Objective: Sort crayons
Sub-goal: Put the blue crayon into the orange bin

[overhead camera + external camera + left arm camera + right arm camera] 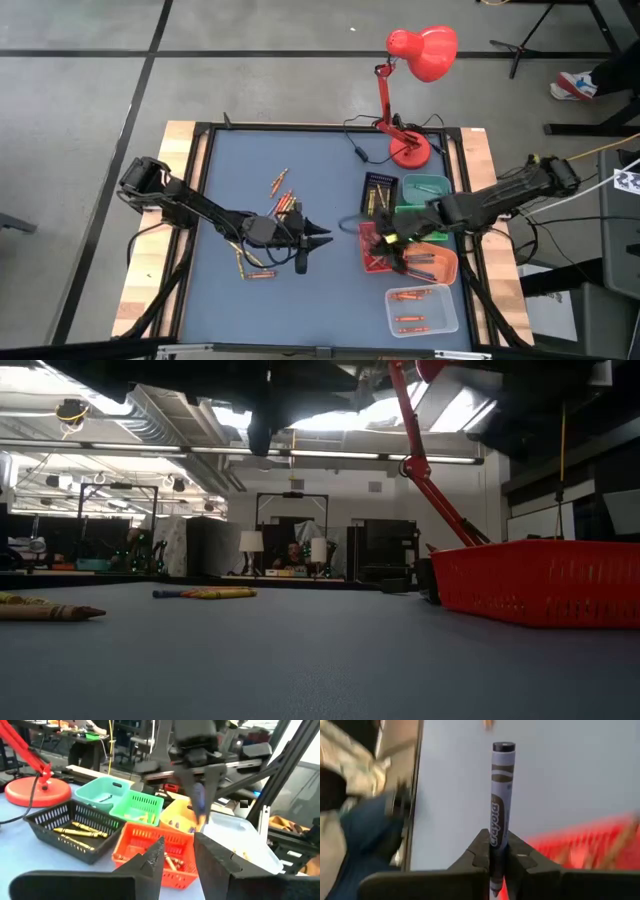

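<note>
Loose crayons (pixel 282 182) (pixel 256 271) lie scattered on the blue mat, more of them near the left arm and at least three in the low view (pixel 45 612). My left gripper (pixel 318 240) (pixel 175 862) hangs open over the mat's middle, level, with nothing between its fingers. My right gripper (pixel 388 240) is over the red tray (pixel 372 262), shut on a purple crayon (pixel 500 795) (pixel 199 802). Several yellow crayons lie in the black tray (pixel 75 827), and brown ones in the red tray (pixel 170 862). My right gripper pinches the purple crayon near one end (pixel 496 845) between its two fingers. The fingers slant downward from the table's right side and lie along the crayon. Most of it sticks out past the fingertips, lifted clear above the trays.
Teal (pixel 425 185), green (pixel 410 215), orange (pixel 438 262) and clear (pixel 420 310) trays stand in a cluster at the mat's right. A red desk lamp (pixel 410 150) stands at the far edge. Bare mat lies between the left gripper and the trays.
</note>
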{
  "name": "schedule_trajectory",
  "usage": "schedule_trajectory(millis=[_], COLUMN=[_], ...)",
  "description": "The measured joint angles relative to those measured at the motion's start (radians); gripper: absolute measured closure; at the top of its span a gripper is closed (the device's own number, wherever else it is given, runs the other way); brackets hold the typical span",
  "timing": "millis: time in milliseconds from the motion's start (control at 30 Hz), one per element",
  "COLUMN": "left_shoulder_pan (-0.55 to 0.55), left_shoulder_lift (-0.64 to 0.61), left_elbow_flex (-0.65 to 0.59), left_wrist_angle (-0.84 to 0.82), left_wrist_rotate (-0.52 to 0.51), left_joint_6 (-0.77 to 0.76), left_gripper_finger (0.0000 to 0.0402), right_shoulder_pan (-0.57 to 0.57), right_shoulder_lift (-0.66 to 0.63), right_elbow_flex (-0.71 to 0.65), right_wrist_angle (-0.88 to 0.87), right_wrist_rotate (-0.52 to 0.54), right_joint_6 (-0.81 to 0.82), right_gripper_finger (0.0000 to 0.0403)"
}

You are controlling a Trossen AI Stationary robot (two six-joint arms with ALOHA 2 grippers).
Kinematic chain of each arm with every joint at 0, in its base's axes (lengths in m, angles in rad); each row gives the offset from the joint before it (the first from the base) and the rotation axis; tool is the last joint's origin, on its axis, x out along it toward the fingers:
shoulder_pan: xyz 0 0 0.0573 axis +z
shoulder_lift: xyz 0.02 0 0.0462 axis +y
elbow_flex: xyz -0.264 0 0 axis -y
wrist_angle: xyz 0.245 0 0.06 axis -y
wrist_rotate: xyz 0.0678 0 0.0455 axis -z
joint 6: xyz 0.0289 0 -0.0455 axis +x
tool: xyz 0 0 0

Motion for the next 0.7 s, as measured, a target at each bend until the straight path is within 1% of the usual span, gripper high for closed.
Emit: schedule_trajectory(millis=[133, 300, 367, 567, 700], left_shoulder_pan=[0.0, 0.001, 0.001, 0.001, 0.001], left_shoulder_lift=[0.0, 0.0, 0.0, 0.0, 0.0], left_elbow_flex=[0.0, 0.0, 0.0, 0.0, 0.0], left_wrist_angle=[-0.01, -0.026, -0.036, -0.051, -0.054], left_wrist_rotate=[0.0, -0.004, -0.004, -0.006, -0.006], left_joint_6=[0.0, 0.0, 0.0, 0.001, 0.001], left_gripper_finger=[0.031, 0.031, 0.031, 0.031, 0.031], right_shoulder_pan=[0.103, 0.237, 0.281, 0.365, 0.379], right_shoulder_lift=[-0.052, -0.071, -0.071, -0.07, -0.07], right_elbow_flex=[0.0, 0.0, 0.0, 0.0, 0.0], right_wrist_angle=[-0.184, -0.326, -0.377, -0.561, -0.618], right_wrist_rotate=[-0.018, -0.018, -0.011, 0.043, 0.056], right_joint_6=[0.122, 0.24, 0.268, 0.367, 0.434], right_gripper_finger=[0.0388, 0.0364, 0.0361, 0.0368, 0.0368])
